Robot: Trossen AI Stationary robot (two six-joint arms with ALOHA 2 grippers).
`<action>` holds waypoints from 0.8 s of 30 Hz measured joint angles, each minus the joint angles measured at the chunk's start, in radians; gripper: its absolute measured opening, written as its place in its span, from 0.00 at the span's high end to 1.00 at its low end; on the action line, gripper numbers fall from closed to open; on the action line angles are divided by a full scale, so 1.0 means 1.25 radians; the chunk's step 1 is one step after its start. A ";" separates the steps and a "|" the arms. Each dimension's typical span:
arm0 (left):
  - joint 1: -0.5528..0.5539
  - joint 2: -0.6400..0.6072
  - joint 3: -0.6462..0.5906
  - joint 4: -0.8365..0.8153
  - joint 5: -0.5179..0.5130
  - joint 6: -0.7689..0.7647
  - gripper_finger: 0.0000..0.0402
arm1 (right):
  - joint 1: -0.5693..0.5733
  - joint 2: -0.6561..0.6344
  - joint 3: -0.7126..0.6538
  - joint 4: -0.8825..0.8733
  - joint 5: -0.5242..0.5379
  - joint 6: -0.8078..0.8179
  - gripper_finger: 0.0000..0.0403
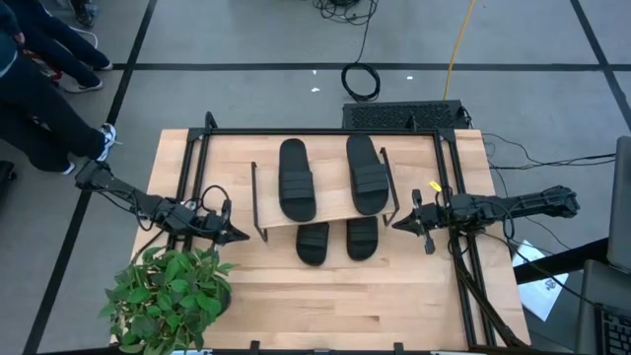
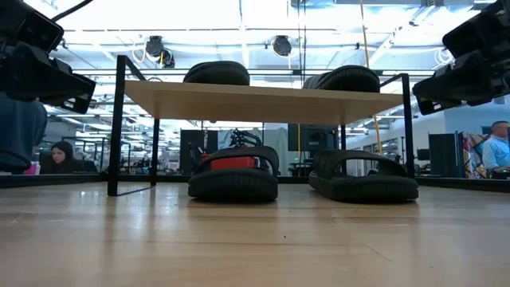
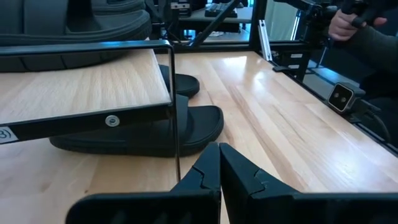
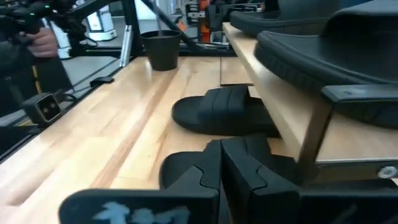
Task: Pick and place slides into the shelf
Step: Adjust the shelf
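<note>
Two black slides (image 1: 297,178) (image 1: 366,174) lie on the shelf's (image 1: 325,209) light wooden top board. Two more slides (image 1: 313,242) (image 1: 362,238) rest on the table under the board, sticking out at its near side; in the low view they are the left slide (image 2: 233,173) and the right slide (image 2: 363,176). My left gripper (image 1: 240,236) is shut and empty, left of the shelf above the table; it also shows in the left wrist view (image 3: 219,167). My right gripper (image 1: 397,224) is shut and empty, right of the shelf; it also shows in the right wrist view (image 4: 221,163).
A potted green plant (image 1: 170,294) stands at the table's near left corner. A black metal frame (image 1: 325,131) surrounds the table. A person (image 1: 35,89) stands beyond the table's far left corner. Bare wood lies along the near edge.
</note>
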 joint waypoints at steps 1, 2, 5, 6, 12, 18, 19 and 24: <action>0.000 0.000 0.000 0.000 0.000 -0.003 1.00 | 0.000 0.000 0.000 -0.001 -0.007 -0.004 1.00; -0.001 0.000 0.000 0.000 0.000 -0.008 1.00 | 0.000 0.000 0.000 0.000 -0.026 -0.008 1.00; -0.008 0.000 0.000 0.000 0.002 -0.021 1.00 | 0.005 0.000 0.001 0.006 -0.107 0.006 1.00; -0.012 0.000 0.000 0.000 0.002 -0.028 1.00 | 0.010 0.002 0.001 0.007 -0.126 0.019 1.00; -0.037 0.005 0.000 0.001 -0.016 -0.043 1.00 | 0.082 0.044 -0.056 0.093 -0.123 0.121 1.00; -0.052 0.025 0.000 0.002 -0.060 -0.054 1.00 | 0.189 0.106 -0.053 0.099 0.068 0.124 1.00; -0.052 0.030 0.000 0.007 -0.061 -0.055 1.00 | 0.197 0.107 -0.047 0.100 0.106 0.112 1.00; -0.052 0.046 0.000 0.050 -0.095 -0.063 1.00 | 0.207 0.106 0.010 0.092 0.209 0.041 1.00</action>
